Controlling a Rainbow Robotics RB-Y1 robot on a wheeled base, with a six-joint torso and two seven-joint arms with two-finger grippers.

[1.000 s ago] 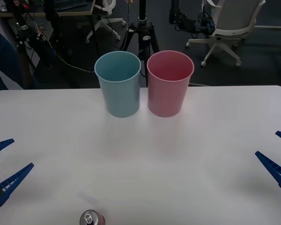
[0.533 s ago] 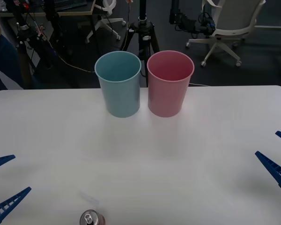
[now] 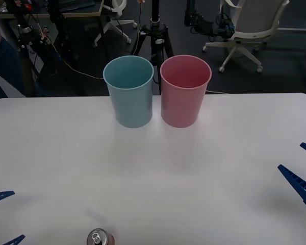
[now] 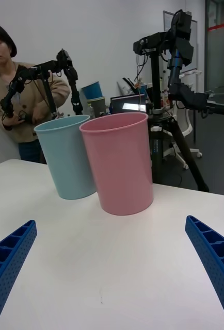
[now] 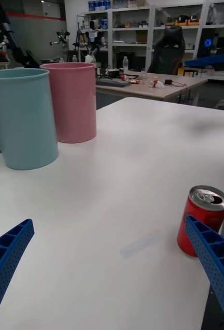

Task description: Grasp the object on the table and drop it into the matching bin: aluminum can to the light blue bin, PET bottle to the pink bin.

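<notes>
Standing upright at the near edge of the desk (image 3: 234, 132), left of centre, the can (image 3: 100, 238) is red w/ a silver lid and pull tab; it sits well apart from both bins. The left tool (image 5: 112, 268) hangs well above the desk, off to the can's left, fingers spread wide, nothing between them; in the left wrist view one blue finger (image 5: 215, 258) overlaps the can's side, though contact can't be confirmed. The right tool (image 4: 109, 258) waits over the desk's right side, also spread wide and empty, facing the bins.

Handling, as a judgement: the can is prob. light, w/ thin metal walls that are smooth and fairly slippery, and will dent if squeezed hard. Whether it's full or empty can't be told. Best hold looks like mid-body, fingers on opposite sides of the cylinder, below the lid rim, w/ moderate force. Being narrow and near the desk edge, it could tip or roll off if nudged on approach.

Target is the blue bin (image 3: 128, 92), touching or nearly touching the pink bin (image 3: 185, 91) at the far side; both stand upright and open.
</notes>
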